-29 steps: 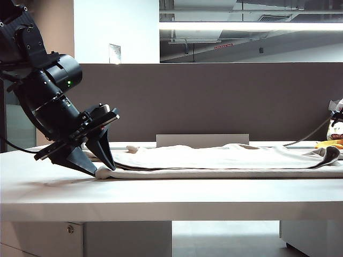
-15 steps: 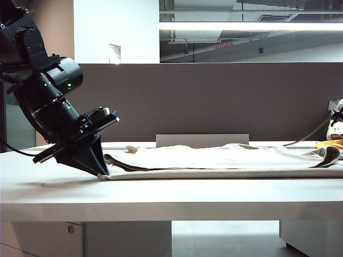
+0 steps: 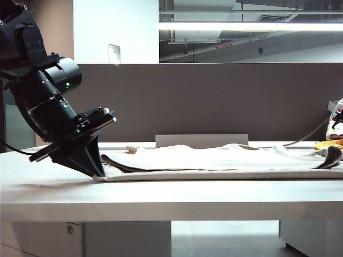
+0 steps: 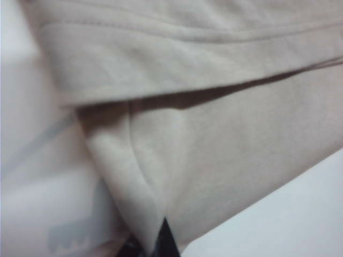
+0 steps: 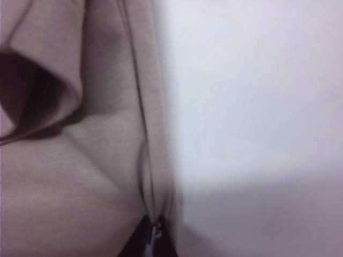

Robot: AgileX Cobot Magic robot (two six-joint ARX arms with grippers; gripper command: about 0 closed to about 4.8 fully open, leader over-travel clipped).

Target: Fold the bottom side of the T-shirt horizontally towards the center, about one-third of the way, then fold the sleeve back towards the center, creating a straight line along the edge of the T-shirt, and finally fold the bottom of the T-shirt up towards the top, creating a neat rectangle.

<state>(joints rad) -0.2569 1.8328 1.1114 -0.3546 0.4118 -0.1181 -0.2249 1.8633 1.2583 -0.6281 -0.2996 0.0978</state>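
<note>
No writing shows anywhere that I can read; the small red-marked packet (image 3: 336, 124) at the far right edge of the exterior view is too small to make out. The T-shirt (image 3: 225, 160) lies flat across the white surface (image 3: 161, 195), spanning most of its width, with an upper layer lying over a lower one. From outside, only my left gripper (image 3: 99, 170) is seen, angled down at the shirt's left end with its black jaws pressed together on the fabric's edge. My left wrist view adds the close detail: the left gripper (image 4: 161, 241) pinches a seamed corner of cloth, a folded layer casting a shadow above it. My right gripper (image 5: 153, 238), not seen from outside, is likewise shut on the stitched hem (image 5: 147, 160), which runs beside the bare surface.
</note>
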